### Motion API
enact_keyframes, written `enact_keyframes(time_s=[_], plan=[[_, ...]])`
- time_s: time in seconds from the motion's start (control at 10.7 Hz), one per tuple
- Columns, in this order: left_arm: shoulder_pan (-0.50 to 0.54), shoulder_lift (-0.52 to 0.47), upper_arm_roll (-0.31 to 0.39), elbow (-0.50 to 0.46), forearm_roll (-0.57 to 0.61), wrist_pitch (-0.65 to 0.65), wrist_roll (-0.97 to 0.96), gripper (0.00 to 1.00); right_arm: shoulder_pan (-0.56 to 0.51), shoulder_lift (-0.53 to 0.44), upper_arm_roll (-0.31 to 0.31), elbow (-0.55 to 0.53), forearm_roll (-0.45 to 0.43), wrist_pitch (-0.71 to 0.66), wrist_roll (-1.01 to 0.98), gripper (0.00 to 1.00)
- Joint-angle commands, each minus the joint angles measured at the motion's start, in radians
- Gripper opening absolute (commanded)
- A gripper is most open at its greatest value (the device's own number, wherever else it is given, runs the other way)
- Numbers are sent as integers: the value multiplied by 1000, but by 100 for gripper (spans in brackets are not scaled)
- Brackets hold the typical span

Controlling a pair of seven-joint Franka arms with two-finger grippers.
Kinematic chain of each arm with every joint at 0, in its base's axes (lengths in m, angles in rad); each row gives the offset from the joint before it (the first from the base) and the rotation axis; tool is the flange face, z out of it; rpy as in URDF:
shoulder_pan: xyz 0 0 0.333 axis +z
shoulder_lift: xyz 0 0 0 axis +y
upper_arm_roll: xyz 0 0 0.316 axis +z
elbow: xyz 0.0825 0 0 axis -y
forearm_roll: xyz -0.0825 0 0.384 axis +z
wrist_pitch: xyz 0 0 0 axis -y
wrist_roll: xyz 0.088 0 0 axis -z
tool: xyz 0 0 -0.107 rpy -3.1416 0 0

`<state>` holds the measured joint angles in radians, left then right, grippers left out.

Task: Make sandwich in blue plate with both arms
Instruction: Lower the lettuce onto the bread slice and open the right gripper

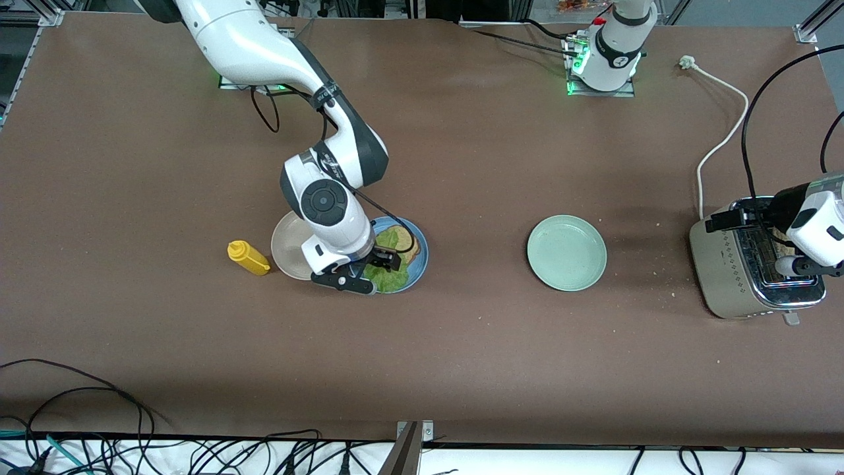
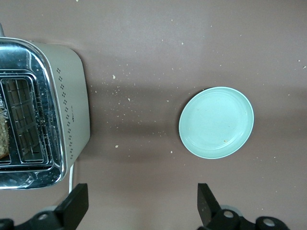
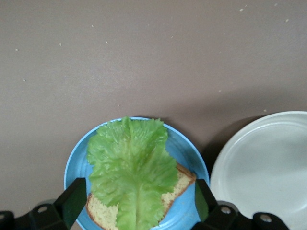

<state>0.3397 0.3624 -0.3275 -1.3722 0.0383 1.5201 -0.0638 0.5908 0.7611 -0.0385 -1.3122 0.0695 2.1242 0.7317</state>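
Note:
The blue plate [image 1: 419,258] holds one slice of brown bread [image 1: 406,241] with a ruffled green lettuce leaf [image 1: 388,277] laid on top. In the right wrist view the lettuce [image 3: 132,165] covers most of the bread [image 3: 176,190] on the blue plate [image 3: 76,165]. My right gripper [image 1: 380,260] [image 3: 138,203] hangs open just above the leaf, one finger on each side, touching nothing. Over the toaster [image 1: 745,277] my left gripper [image 1: 742,216] [image 2: 141,203] stands open and empty. A brown bread slice [image 2: 3,136] sits in a toaster slot.
A beige plate [image 1: 285,245] touches the blue plate toward the right arm's end, with a yellow mustard bottle [image 1: 248,258] beside it. An empty mint-green plate [image 1: 566,253] [image 2: 217,122] lies between blue plate and toaster. A white power cord [image 1: 724,128] trails from the toaster. Crumbs dot the table.

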Motion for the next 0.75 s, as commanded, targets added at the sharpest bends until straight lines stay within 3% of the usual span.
enact_keyframes(time_s=[0.0, 0.37, 0.65], plan=[[4, -8, -2, -2, 18, -12, 22, 100, -19, -89, -12, -47, 1, -84, -95, 100], [2, -8, -1, -2, 18, -12, 21, 100, -91, -181, -4, -94, 53, -168, -280, 100], [7, -8, 4, -2, 18, -12, 19, 100, -97, -187, -4, -94, 65, -181, -304, 100]])
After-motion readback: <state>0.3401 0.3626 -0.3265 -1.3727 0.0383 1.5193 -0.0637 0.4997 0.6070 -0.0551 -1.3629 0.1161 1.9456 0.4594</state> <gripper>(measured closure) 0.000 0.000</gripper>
